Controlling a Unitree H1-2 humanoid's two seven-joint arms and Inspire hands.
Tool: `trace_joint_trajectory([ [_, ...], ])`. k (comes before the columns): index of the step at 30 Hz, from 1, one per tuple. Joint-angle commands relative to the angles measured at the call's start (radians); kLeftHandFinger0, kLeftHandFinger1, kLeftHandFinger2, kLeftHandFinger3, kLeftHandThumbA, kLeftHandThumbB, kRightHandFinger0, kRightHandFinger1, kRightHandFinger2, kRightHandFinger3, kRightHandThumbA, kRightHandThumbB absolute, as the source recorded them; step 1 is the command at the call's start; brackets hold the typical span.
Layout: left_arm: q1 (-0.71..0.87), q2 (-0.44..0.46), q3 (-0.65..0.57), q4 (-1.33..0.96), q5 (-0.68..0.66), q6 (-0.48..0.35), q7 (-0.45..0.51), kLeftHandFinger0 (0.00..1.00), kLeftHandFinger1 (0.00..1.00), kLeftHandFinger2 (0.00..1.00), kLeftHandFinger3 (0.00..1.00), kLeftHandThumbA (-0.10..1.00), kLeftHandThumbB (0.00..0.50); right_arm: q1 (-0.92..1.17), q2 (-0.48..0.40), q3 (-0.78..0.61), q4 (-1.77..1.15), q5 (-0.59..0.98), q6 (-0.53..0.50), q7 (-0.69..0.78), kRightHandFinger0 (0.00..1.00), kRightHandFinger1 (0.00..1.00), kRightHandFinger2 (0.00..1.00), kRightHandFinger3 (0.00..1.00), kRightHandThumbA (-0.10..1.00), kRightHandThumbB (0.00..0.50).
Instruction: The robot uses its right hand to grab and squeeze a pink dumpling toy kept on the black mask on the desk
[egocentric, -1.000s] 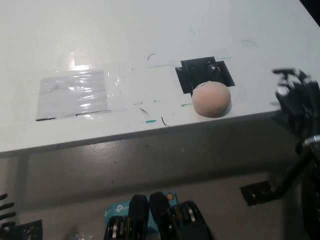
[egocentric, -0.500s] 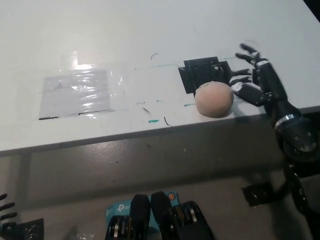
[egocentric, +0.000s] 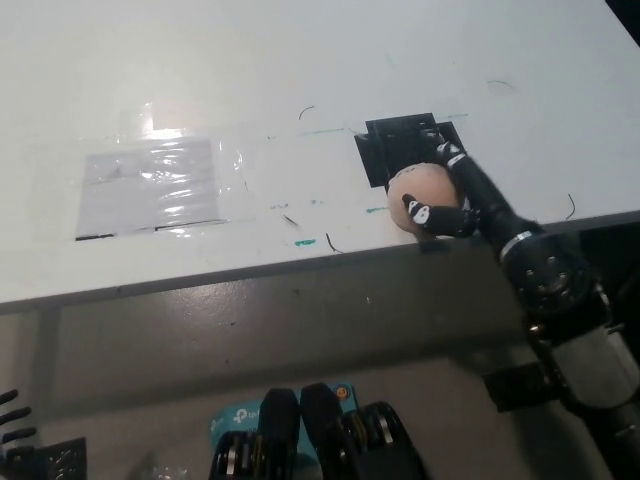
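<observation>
The pink dumpling toy sits on the front part of a black mask square near the desk's front edge. My black right hand reaches in from the lower right and stands open around the toy's right side, with the thumb in front and the fingers stretched out behind. The toy's right half is hidden by the hand. Only the black fingertips of my left hand show at the lower left corner, below the desk.
A clear plastic sheet taped to the white desk lies at the left. Small pen marks dot the surface near the mask. The desk's front edge runs just below the toy.
My right hand has come in from the right side of the desk, spread open beside the toy half a second ago, and now stands open around it.
</observation>
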Motion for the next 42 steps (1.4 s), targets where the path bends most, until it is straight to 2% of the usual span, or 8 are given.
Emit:
trace_joint_trajectory([
  [1,-0.019,0.037,0.008,-0.021,0.003,-0.009,-0.011,0.7,0.71,0.76,0.85,1.0,0.109,-0.067,0.034,-0.012,0.045,-0.042,-0.072,-0.043,1.0,1.0,1.0,1.0,0.53,0.481],
  [16,-0.042,0.041,0.005,-0.037,0.003,0.011,-0.012,0.68,0.7,0.77,0.87,1.0,0.122,-0.072,0.148,-0.01,0.293,-0.081,-0.19,-0.117,1.0,1.0,1.0,1.0,0.43,0.453],
  [22,-0.055,0.05,-0.004,-0.033,0.01,0.019,-0.016,0.67,0.7,0.79,0.86,1.0,0.147,-0.111,0.081,0.172,0.401,-0.253,-0.209,-0.069,0.87,1.0,1.0,1.0,0.28,0.272],
  [25,-0.053,0.051,-0.004,-0.038,0.011,0.018,-0.014,0.68,0.71,0.8,0.86,1.0,0.139,-0.113,0.059,0.266,0.437,-0.341,-0.261,-0.132,0.02,0.13,0.75,1.0,-0.1,0.137],
  [28,-0.049,0.052,-0.002,-0.032,0.01,-0.007,-0.021,0.62,0.66,0.77,0.83,1.0,0.178,-0.115,0.046,0.33,0.462,-0.398,-0.326,-0.2,0.0,0.0,0.13,1.0,-0.1,0.0],
  [29,-0.05,0.05,0.002,-0.03,0.001,0.003,-0.023,0.63,0.66,0.77,0.82,1.0,0.182,-0.111,0.042,0.343,0.463,-0.413,-0.348,-0.229,0.0,0.0,0.15,0.95,-0.1,0.0],
  [31,-0.048,0.051,0.003,-0.031,-0.001,0.008,-0.025,0.65,0.68,0.78,0.85,1.0,0.171,-0.106,0.032,0.357,0.503,-0.472,-0.456,-0.438,0.0,0.0,0.03,0.06,-0.1,0.051],
  [42,-0.03,0.039,0.008,-0.039,-0.004,-0.011,-0.023,0.69,0.72,0.79,0.88,1.0,0.149,-0.128,0.008,0.254,0.488,-0.488,-0.646,-0.789,0.0,0.31,0.87,0.58,-0.1,0.072],
])
